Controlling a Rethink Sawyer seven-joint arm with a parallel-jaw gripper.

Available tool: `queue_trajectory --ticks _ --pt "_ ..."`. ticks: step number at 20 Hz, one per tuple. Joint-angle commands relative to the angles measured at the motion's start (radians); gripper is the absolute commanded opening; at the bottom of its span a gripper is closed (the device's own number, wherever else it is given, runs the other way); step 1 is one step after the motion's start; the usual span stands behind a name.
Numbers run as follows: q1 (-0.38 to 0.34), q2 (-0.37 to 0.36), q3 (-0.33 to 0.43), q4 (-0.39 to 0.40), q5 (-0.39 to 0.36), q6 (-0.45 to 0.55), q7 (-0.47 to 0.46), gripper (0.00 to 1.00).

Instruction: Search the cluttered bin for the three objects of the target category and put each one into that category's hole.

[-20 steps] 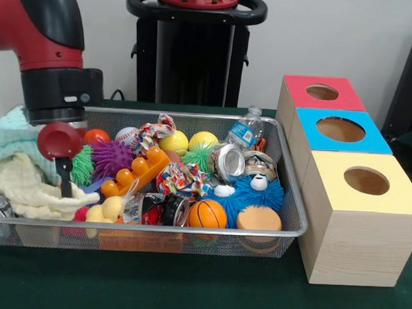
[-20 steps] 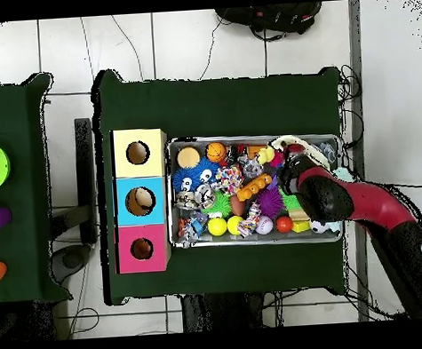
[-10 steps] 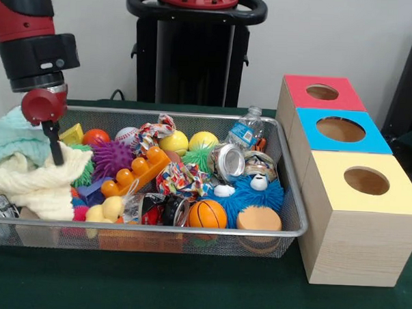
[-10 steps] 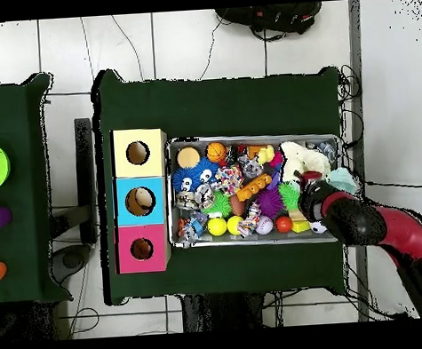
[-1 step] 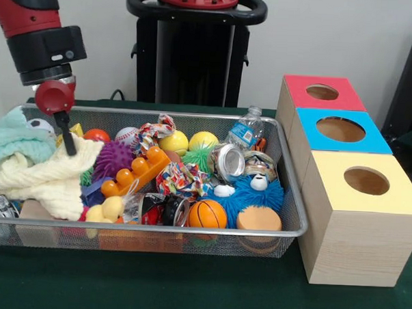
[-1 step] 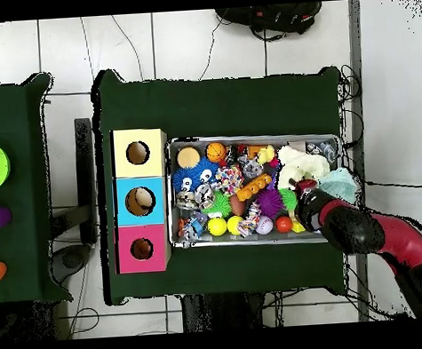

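My gripper hangs over the left end of the wire mesh bin, and its thin black fingers pinch the top corner of a cream cloth. The cloth is drawn up into a peak there, with the rest draped over the toys. In the overhead view the gripper sits just below the cream cloth at the bin's right end. A teal cloth lies bunched behind it. Three wooden boxes stand right of the bin, with red, blue and yellow tops, each with a round hole.
The bin is packed with toys: a purple spiky ball, orange brick toy, yellow balls, a small basketball, a blue fuzzy toy, a metal can and a water bottle.
The gripper rose out of the cloth pile and shifted back and slightly right, pulling the cream cloth's corner up with it. The cloth now hangs in front of the green spiky ball.
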Motion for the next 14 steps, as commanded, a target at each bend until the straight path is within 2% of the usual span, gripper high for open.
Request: queue_trajectory --ticks 1,10,12,14 --pt "0.029 0.000 0.039 0.057 -0.063 0.052 -0.266 0.00" --pt "0.073 -0.013 0.014 0.046 -0.048 0.065 -0.228 0.00" --pt "0.088 -0.030 -0.006 0.073 -0.055 0.047 -0.193 0.00" --pt "0.108 -0.063 -0.041 0.133 -0.059 0.015 -0.127 0.00"
